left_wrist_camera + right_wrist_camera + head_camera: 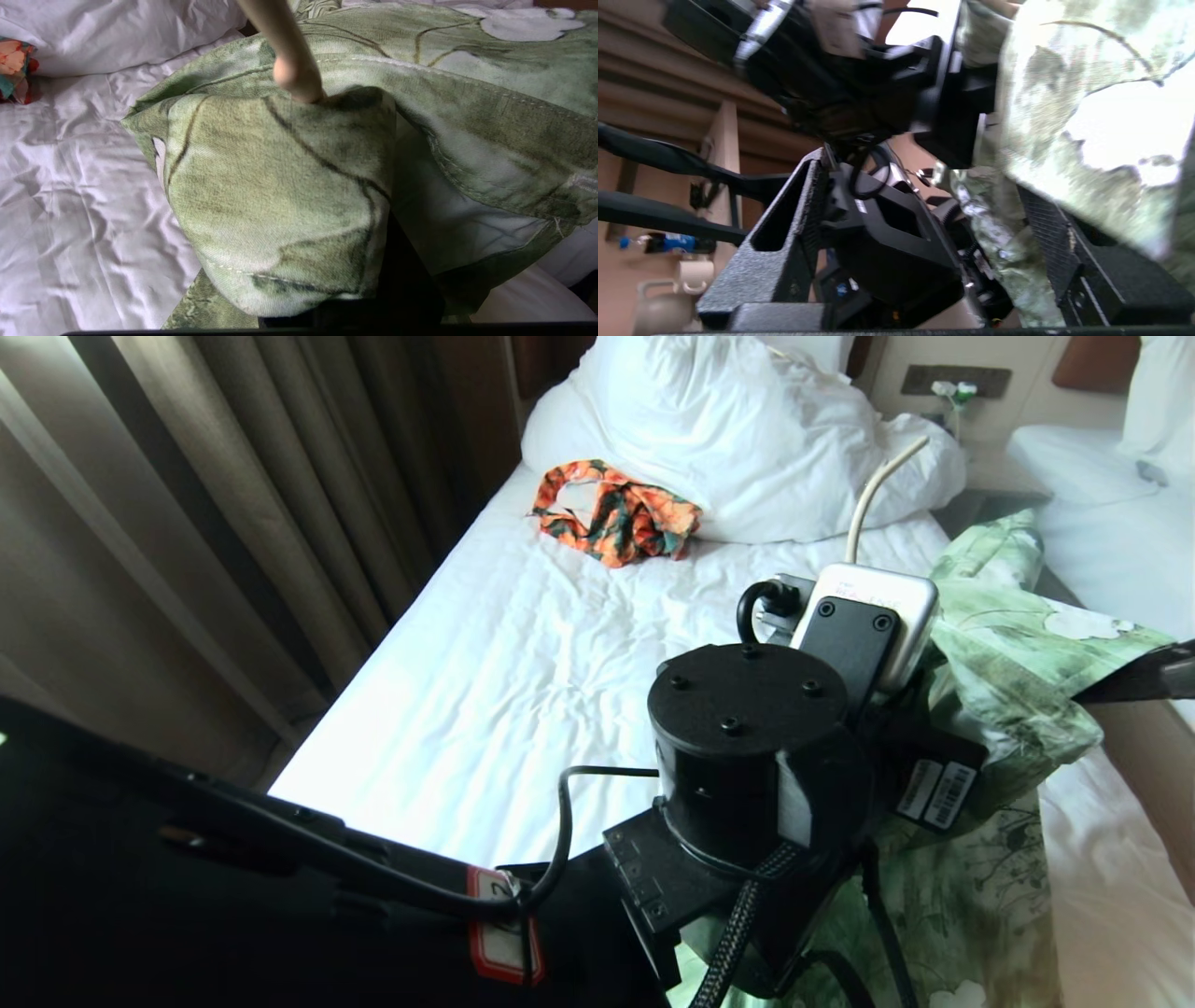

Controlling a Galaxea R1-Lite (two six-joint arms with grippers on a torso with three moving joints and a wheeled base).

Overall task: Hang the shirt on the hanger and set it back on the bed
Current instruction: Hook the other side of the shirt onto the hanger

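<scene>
— Is the shirt [1008, 663] on the hanger [878, 495] yet?
— Partly. It's draped over the left gripper [327, 298], whose jaws are shut, above the bed [523, 653]; the hook pokes out.
— The right gripper [924, 242]?
— Jaws apart beside the cloth, holding nothing. Laying it down remains.
</scene>
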